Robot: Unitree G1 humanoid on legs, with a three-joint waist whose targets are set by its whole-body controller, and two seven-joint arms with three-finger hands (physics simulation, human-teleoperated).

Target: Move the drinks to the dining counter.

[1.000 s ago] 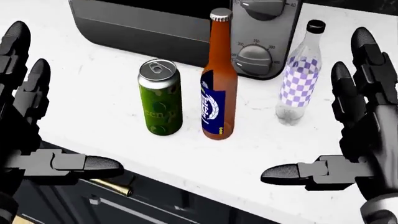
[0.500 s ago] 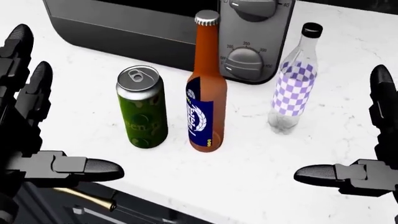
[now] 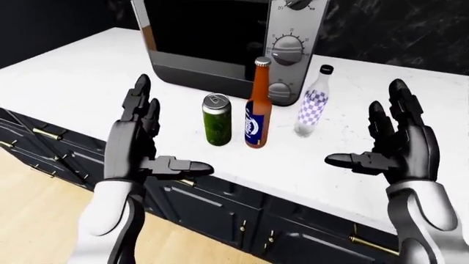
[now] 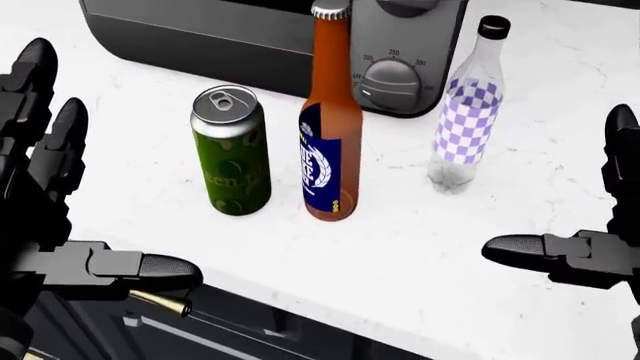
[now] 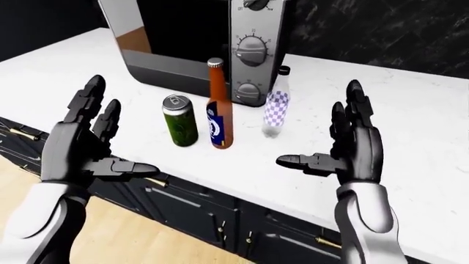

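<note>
Three drinks stand in a row on the white marble counter (image 3: 73, 88): a green can (image 4: 231, 151), a tall brown beer bottle (image 4: 330, 120) with a blue label, and a clear bottle (image 4: 466, 109) with a purple checked label. My left hand (image 3: 147, 148) hangs open to the left of the can, thumb pointing right. To the right of the clear bottle my right hand (image 3: 381, 146) is open too, thumb pointing left. Neither hand touches a drink.
A toaster oven (image 3: 213, 44) with round dials (image 3: 287, 47) stands directly behind the drinks. Dark cabinet fronts with brass handles (image 3: 213, 209) run below the counter edge, above a wooden floor (image 3: 37, 220). A dark wall (image 3: 396, 33) backs the counter.
In the head view the picture has shifted, drinks drifting left and up, so the camera moved. My right hand has slid toward the view's right edge; the left hand barely moved.
</note>
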